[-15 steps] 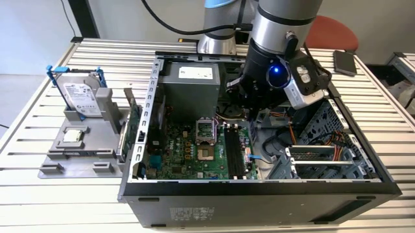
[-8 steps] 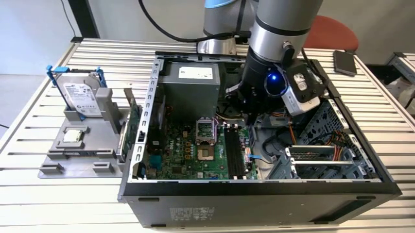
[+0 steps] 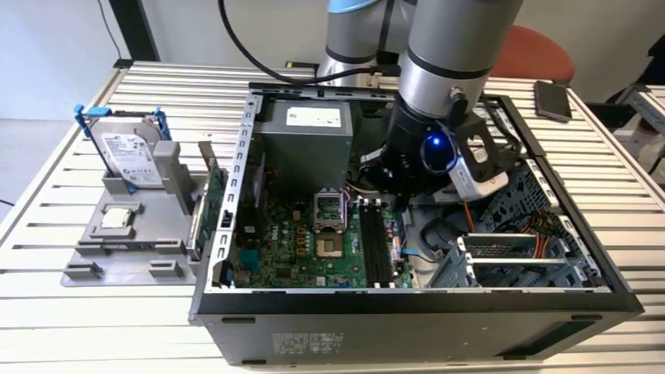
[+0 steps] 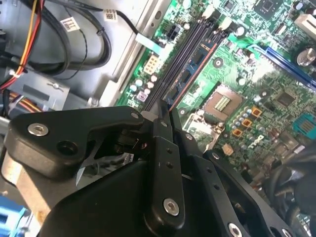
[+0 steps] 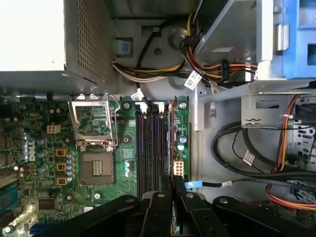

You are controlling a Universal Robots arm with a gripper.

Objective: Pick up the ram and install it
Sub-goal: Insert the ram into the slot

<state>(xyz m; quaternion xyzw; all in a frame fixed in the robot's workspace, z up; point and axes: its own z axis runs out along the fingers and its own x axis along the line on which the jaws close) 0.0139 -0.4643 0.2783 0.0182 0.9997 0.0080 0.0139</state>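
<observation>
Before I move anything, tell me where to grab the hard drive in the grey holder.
Probably best: take the hard drive by its free upper half, closing across its two broad faces, coming from above. It stands nearly upright with its lower end seated in the grey holder, and the expansion card crowds the drive's right in the exterior view.

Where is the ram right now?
In the first wrist view, the ram is gripped edge-on by the claw at the memory slots, farthest from the processor socket.

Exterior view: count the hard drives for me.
1. The hard drive stands upright on the grey stand at the exterior view's left, outside the computer case. More may be hidden in the case's bays.
</observation>
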